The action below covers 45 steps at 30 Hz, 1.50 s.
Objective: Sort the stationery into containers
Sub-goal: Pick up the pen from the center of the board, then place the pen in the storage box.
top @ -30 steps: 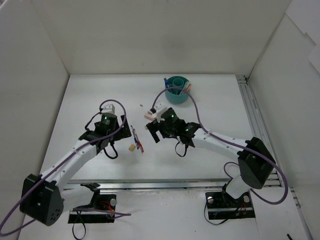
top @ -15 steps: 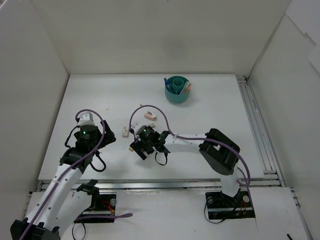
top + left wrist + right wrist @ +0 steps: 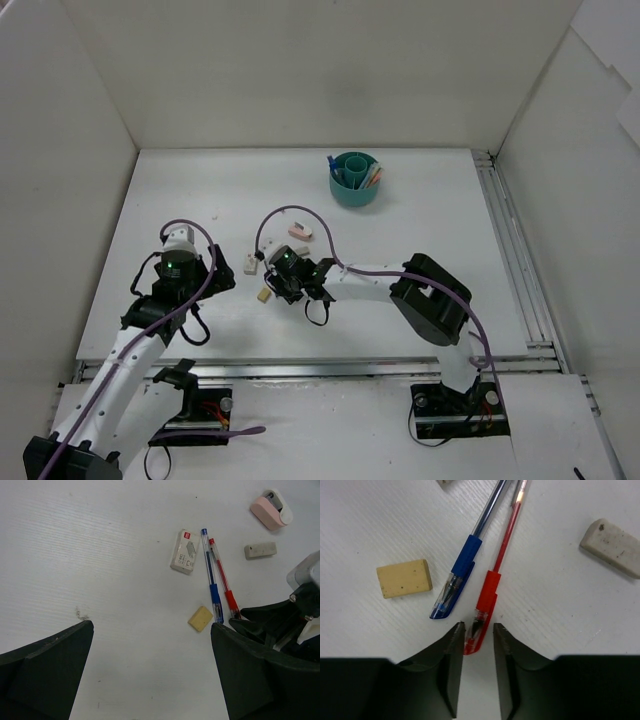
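The right gripper [image 3: 478, 635] stands narrow, its jaws on each side of the near end of the red pen [image 3: 495, 575], which lies flat just beside the blue pen [image 3: 465, 562]; the left gripper [image 3: 152, 630] hangs wide and holds nothing. I think it should close squarely and not catch the blue one. In the right wrist view the red pen's long axis runs from 6 toward 1 o'clock.

- The small white box [image 3: 183, 551], lying left of the middle of the worktop [image 3: 90, 540], carries a red badge at one end and grey printing beside it. The characters are too small to read.
- No other lettering, number or sign can be read.
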Tool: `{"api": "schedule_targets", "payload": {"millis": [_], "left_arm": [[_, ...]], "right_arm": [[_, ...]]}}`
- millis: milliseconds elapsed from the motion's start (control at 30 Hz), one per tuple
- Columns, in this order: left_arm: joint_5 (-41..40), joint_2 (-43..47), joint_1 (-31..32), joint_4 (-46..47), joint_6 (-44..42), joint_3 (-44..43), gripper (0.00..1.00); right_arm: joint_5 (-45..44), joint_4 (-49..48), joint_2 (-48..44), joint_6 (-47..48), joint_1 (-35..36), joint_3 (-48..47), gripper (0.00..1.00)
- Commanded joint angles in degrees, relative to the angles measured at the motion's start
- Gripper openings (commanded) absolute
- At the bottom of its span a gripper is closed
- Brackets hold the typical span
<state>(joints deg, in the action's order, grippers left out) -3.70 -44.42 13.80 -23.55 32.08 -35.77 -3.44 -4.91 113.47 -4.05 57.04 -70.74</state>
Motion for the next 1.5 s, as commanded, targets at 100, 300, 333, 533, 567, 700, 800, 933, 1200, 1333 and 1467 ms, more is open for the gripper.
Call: {"api": "schedule_targets", "payload": {"millis": [100, 300, 333, 533, 567, 700, 800, 933, 1200, 1333, 1467], "left_arm": [[2.38, -0.58, -0.27, 4.39, -4.39, -1.67, 1.00], [6.60, -1.71, -0.27, 6.94, -6.76, -3.16, 1.00], [7.56, -2.24, -0.27, 7.98, -7.02, -3.51, 1.00], [8.80, -4.35, -0.27, 9.14, -7.82, -4.92, 1.00], [8.72, -4.70, -0.27, 9.22, -7.90, -5.01, 1.00], [8.63, -6.46, -0.27, 9.05, -8.61, -6.50, 1.00], [8.71, -7.78, -0.27, 9.22, -9.13, -7.03, 1.00], [9.24, -9.80, -0.79, 9.22, -9.49, -8.09, 1.00], [10.82, -14.90, -2.90, 9.93, -10.80, -10.11, 1.00], [12.40, -17.89, -3.52, 8.70, -11.95, -12.13, 1.00], [13.98, -20.00, -4.05, 9.57, -12.30, -12.31, 1.00]], "right_arm": [[3.00, -0.98, 1.14, 1.68, -2.37, -1.68, 0.12], [6.25, 2.44, -7.27, 6.31, -5.53, 0.95, 0.00], [6.17, 4.53, -10.08, 8.51, -6.49, 1.13, 0.00], [0.47, 14.29, -19.33, 19.59, -10.10, -1.59, 0.00], [-1.72, 15.96, -21.08, 23.96, -12.10, -2.81, 0.00], [-2.10, 27.64, -22.68, 36.11, -16.68, -14.21, 0.00], [0.19, 38.25, -19.79, 47.71, -20.64, -24.83, 0.00], [-5.23, 56.55, -6.73, 60.62, -23.81, -45.49, 0.00], [-21.77, 64.70, 7.21, 79.27, -27.68, -66.99, 0.00], [-25.72, 63.63, 8.61, 82.17, -28.99, -68.92, 0.00], [-27.32, 59.32, 9.40, 85.70, -29.61, -67.69, 0.00]]}}
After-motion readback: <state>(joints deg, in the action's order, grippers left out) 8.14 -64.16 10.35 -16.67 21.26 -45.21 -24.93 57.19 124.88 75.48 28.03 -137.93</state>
